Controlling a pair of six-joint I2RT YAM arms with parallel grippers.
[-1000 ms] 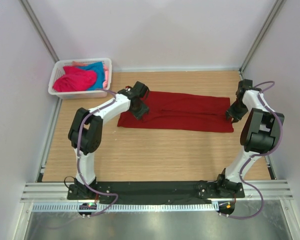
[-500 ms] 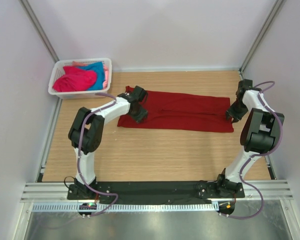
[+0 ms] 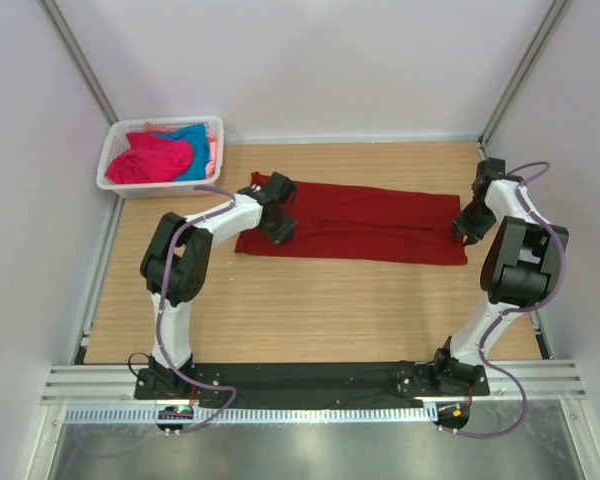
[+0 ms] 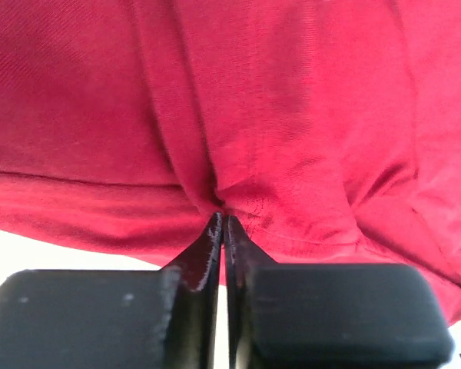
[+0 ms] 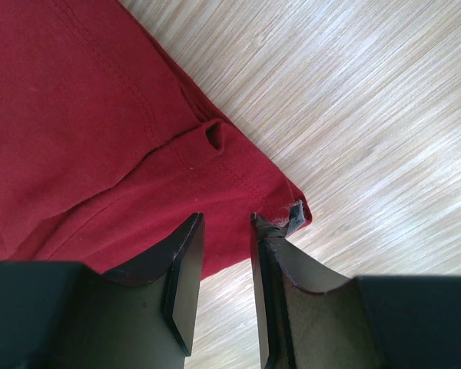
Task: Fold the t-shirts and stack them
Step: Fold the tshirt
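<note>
The dark red t-shirt (image 3: 370,222) lies in a long flat band across the far half of the wooden table (image 3: 310,300), running left to right. At its left end the left gripper (image 4: 221,219) is right down on the cloth. The wrist view shows the two black fingers (image 4: 203,250) clenched together, with wrinkles in the red fabric running into their tips: it's pinching the shirt. Over on the right, the right gripper (image 5: 224,217) sits at the shirt's right edge, nearer the front corner. Its jaws stand apart with a clear gap, red hem and bare wood showing between them, and a curled bit of corner is touching one fingertip. It's released, nothing pinched there. In the far left corner sits the white basket (image 3: 115,160), holding a bright pink shirt (image 3: 150,160) and a turquoise shirt (image 3: 192,140) heaped together.
</note>
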